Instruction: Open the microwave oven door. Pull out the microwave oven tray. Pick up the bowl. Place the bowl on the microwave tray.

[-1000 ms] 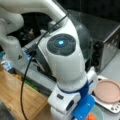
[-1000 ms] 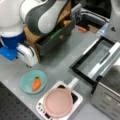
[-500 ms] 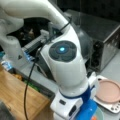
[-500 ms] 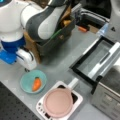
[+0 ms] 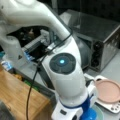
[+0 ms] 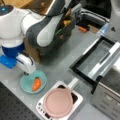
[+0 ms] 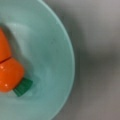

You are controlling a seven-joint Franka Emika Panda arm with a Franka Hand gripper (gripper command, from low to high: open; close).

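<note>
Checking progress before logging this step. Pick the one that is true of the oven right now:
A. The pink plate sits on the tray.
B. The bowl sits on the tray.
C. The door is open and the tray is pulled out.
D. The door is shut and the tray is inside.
C: in a front view the microwave oven door hangs open and the microwave oven tray is drawn out, bare, while the bowl sits on the table by the pincer.
</note>
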